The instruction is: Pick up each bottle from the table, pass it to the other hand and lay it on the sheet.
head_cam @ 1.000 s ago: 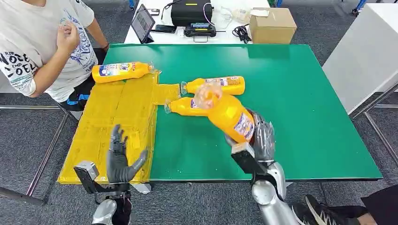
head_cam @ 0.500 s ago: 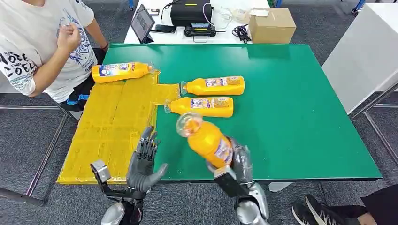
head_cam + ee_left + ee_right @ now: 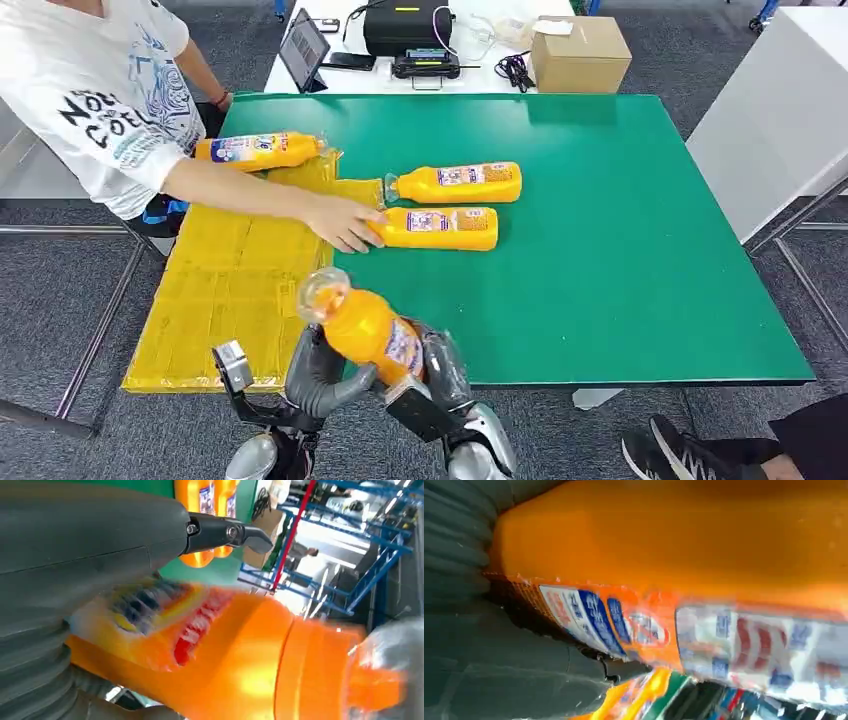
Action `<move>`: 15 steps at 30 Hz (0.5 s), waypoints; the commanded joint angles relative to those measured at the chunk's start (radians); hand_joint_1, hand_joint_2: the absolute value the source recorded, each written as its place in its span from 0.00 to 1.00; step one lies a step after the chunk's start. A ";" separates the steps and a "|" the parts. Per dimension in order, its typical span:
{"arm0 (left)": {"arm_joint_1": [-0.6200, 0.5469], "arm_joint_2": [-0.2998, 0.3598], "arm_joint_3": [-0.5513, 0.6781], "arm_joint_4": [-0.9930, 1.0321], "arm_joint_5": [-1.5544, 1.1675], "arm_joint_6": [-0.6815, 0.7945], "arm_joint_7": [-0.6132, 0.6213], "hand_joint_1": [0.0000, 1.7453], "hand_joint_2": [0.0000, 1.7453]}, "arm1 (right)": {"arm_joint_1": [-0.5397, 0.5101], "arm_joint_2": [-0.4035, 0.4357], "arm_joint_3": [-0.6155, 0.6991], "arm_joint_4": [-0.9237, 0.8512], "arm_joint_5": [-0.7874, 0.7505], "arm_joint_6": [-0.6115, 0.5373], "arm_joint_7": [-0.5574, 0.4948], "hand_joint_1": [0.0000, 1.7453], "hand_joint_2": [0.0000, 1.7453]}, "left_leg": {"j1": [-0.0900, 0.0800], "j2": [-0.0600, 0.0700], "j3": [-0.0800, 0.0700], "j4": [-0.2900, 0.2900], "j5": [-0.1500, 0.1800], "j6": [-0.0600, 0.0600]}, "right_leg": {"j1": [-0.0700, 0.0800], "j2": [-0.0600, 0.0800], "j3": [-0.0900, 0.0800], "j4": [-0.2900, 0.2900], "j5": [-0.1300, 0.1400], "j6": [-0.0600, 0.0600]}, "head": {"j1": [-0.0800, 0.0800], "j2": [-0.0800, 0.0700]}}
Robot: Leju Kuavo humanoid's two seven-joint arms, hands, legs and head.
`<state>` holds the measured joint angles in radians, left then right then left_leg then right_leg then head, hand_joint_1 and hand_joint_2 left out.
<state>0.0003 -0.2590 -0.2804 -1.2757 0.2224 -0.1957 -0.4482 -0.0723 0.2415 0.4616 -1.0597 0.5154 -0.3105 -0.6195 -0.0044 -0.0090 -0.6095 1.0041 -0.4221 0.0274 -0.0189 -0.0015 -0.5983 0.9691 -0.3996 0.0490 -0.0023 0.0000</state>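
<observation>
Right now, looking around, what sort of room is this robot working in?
Probably a lab or workshop set up for testing. A green table holds rows of identical orange bottles, a white bench behind carries a tablet and electronics, and blue metal racks line the room.

The person's white T-shirt [image 3: 95, 95] carries dark lettering that reads roughly "NOBE COEL", while the bottles' labels [image 3: 447, 220] are too small or blurred to read.
</observation>
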 commanded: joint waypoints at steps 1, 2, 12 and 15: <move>-0.020 0.039 -0.043 0.026 -0.012 -0.018 0.007 0.00 1.00 | -0.075 0.019 0.070 0.134 -0.020 0.025 0.005 1.00 1.00 | 0.002 0.002 0.006 0.000 -0.002 -0.002 | 0.002 0.001 0.005 -0.001 -0.002 -0.003 | 0.000 0.000; -0.020 0.040 -0.044 0.026 -0.017 -0.022 0.007 0.00 1.00 | -0.080 0.018 0.078 0.139 -0.023 0.034 0.008 1.00 1.00 | 0.002 0.002 0.005 -0.001 -0.002 -0.002 | 0.002 0.001 0.004 -0.001 -0.001 -0.002 | 0.000 0.000; -0.016 0.037 -0.044 0.033 -0.032 -0.026 0.001 0.00 1.00 | -0.089 0.026 0.078 0.162 -0.054 0.073 0.022 1.00 1.00 | 0.001 0.002 0.005 0.000 -0.002 -0.002 | 0.001 0.002 0.004 -0.001 -0.001 -0.002 | 0.000 0.000; -0.016 0.037 -0.044 0.033 -0.032 -0.026 0.001 0.00 1.00 | -0.089 0.026 0.078 0.162 -0.054 0.073 0.022 1.00 1.00 | 0.002 0.001 0.005 0.000 -0.002 -0.002 | 0.002 0.001 0.005 0.000 -0.002 -0.002 | 0.000 0.000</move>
<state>0.0003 -0.2464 -0.2903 -1.2757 0.1991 -0.2113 -0.4502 -0.1113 0.2659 0.5039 -0.9850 0.4620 -0.2484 -0.6065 -0.0042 -0.0094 -0.6095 1.0041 -0.4220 0.0274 -0.0185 -0.0017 -0.5983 0.9692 -0.3997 0.0490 -0.0023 0.0000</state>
